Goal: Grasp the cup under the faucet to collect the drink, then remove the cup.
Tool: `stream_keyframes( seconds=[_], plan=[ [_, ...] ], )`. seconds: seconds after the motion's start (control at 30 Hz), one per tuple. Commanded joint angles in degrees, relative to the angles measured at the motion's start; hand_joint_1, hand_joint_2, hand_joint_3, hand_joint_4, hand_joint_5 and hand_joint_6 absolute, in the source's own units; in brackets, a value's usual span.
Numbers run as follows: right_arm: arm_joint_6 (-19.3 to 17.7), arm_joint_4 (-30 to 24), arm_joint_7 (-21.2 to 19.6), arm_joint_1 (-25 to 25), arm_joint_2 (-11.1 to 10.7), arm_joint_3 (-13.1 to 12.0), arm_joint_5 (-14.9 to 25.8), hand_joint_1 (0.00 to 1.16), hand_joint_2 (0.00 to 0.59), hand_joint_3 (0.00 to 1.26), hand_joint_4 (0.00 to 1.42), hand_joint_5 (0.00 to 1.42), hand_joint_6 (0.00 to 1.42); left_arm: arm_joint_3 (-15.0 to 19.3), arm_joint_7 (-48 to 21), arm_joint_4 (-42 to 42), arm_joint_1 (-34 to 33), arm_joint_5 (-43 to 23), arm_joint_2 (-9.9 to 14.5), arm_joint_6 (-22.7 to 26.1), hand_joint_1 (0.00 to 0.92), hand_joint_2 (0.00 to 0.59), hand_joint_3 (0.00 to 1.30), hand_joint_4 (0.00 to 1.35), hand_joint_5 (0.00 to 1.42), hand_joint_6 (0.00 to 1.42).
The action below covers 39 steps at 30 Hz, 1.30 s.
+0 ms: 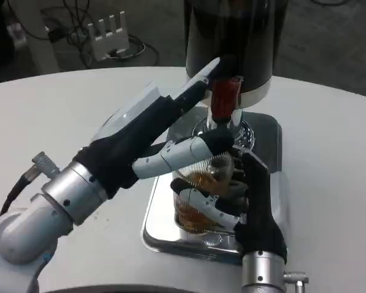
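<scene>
- Right robot hand [241, 201] grips the cup [201, 195], amber drink inside, on the drip tray [165, 229] at 6 o'clock from the faucet [224, 101].
- Left robot hand [171, 131], fingers apart, draws back from the faucet lever.
- Keep the cup upright; lift out slowly once flow stops.

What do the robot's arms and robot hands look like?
Each forearm is a shiny silver tube with a black sleeve near the wrist. The left robot hand has a white back and a black underside, with long white and black fingers. The right robot hand is mostly black with white finger parts. A black cable plugs in by the left forearm.
</scene>
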Motion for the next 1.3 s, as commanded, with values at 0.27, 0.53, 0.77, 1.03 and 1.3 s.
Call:
stream_keyframes(
  seconds=[0.27,0.53,0.77,1.03,1.3],
  plan=[
    [-0.91,-8.72,0.45,7.25,1.21,1.92,-2.72,0.90,0.068,0.90,1.02,1.17,1.15,0.69,0.90,-3.20,3.76,-4.63,-4.39,1.25,0.000,0.051,0.00,0.00,0.00,0.00],
    [-0.14,-14.28,3.51,11.22,-0.02,3.56,-2.85,0.90,0.078,0.91,1.03,1.19,1.18,3.97,2.03,-5.27,5.66,-7.01,-5.08,2.46,0.000,0.042,0.00,0.00,0.00,0.00],
    [-0.10,-17.29,5.06,14.31,-0.42,4.88,-3.34,0.91,0.066,0.91,1.03,1.20,1.21,8.04,1.68,-6.13,7.31,-7.33,-2.59,3.14,0.000,0.038,0.00,0.00,0.00,0.00],
    [0.66,-20.02,6.02,15.38,-0.11,5.27,-3.96,0.93,0.045,0.91,1.02,1.19,1.24,9.68,1.36,-9.62,12.05,-7.33,-0.52,3.37,0.000,0.034,0.00,0.00,0.00,0.00],
    [1.81,-26.10,7.42,19.81,-0.72,6.20,-4.38,0.93,0.042,0.92,1.03,1.20,1.26,11.46,1.94,-9.75,22.14,-3.52,1.07,-5.23,0.000,0.041,0.00,0.00,0.00,0.00]
  ],
)
